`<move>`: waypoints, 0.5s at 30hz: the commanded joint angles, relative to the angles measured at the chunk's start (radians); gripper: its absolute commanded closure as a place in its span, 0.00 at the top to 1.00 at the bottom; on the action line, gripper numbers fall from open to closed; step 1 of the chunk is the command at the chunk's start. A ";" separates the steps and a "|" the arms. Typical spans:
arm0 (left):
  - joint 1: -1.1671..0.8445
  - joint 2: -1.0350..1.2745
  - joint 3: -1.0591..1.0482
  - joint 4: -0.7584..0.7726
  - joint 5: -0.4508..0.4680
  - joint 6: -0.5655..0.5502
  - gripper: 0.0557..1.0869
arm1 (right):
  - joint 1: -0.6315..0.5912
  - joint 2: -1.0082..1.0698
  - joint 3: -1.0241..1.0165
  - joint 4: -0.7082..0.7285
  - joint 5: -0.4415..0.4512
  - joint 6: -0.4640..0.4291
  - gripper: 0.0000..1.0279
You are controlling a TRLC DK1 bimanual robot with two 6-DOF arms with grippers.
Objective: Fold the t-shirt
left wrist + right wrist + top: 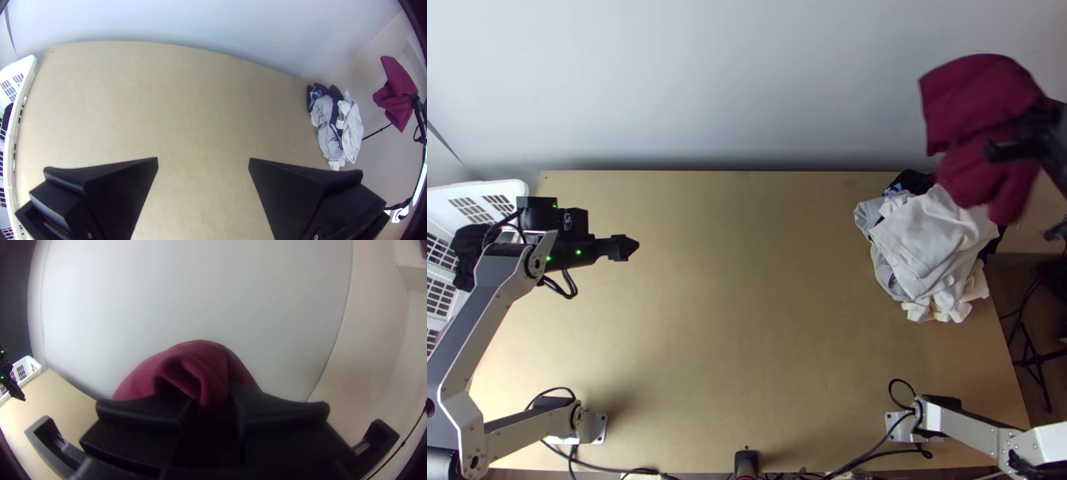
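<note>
At far left, a white basket point(487, 186) stands at the side of the bench point(747, 280), with black cloth point(465, 244) inside. Next, the left tool point(627, 246) points inward above the left part of the bench; in the left wrist view its two fingers are spread wide, with bare bench between them. At right, a loose pile lies bunched on the bench: a grey garment point(869, 214) at its left side, a dark garment point(912, 181) toward the back, and a white garment point(939, 240) over much of the rest. The maroon t-shirt point(971, 96) is held up above the back of this pile, bunched and draped. The right tool point(1021, 142) meets it at its right side in the top view, with cloth extending both toward the wall and toward the near edge from the grip; the right wrist view shows the fabric pinched between the two fingers. In the top view, the shirt's long axis slants from upper left to lower right, the broad end pointing to the wall and the narrower end toward the near right. Which end bears the collar cannot be told.
</note>
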 commanded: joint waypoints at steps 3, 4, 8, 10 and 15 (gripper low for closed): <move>-0.003 0.016 -0.002 0.007 0.001 0.006 0.96 | -0.252 -0.117 -0.118 -0.045 -0.132 -0.014 0.03; -0.003 0.016 -0.005 0.007 0.001 0.006 0.96 | -0.261 -0.126 -0.141 -0.045 -0.134 -0.019 0.03; 0.004 0.004 -0.016 0.005 0.001 0.014 0.96 | -0.272 -0.169 -0.264 -0.042 -0.135 -0.019 0.03; 0.007 -0.002 -0.021 0.005 0.001 0.017 0.96 | -0.270 -0.186 -0.333 -0.027 -0.135 -0.019 0.03; 0.023 -0.005 -0.024 0.005 0.001 0.028 0.96 | -0.250 -0.178 -0.480 0.070 -0.135 -0.017 0.03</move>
